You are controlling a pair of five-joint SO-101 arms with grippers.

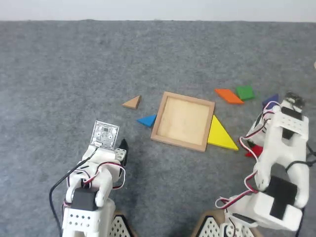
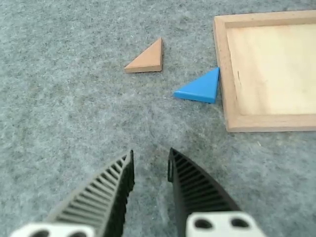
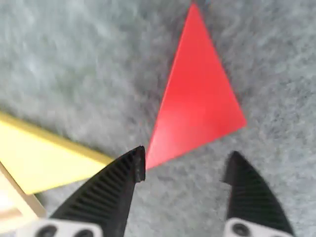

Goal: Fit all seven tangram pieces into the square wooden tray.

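1. Step in hand, by my judgement: the first pick. The square wooden tray (image 1: pixel 177 143) sits mid-tabletop with nothing in it.
2. My right gripper (image 3: pixel 187 152) hangs low over the red triangle (image 3: pixel 197 103), toward the tabletop's right edge. Its jaws are spread wide and hold nothing.
3. My left gripper (image 2: pixel 150 153) has its jaws slightly parted and is empty. It hangs short of the blue triangle (image 2: pixel 200 88), which touches the tray's left rim.
4. Next move calls for lowering the right fingertips to the felt, straddling the thin red piece and closing squarely.

large triangle (image 1: pixel 219 135) just right of tray (image 1: pixel 178 143)
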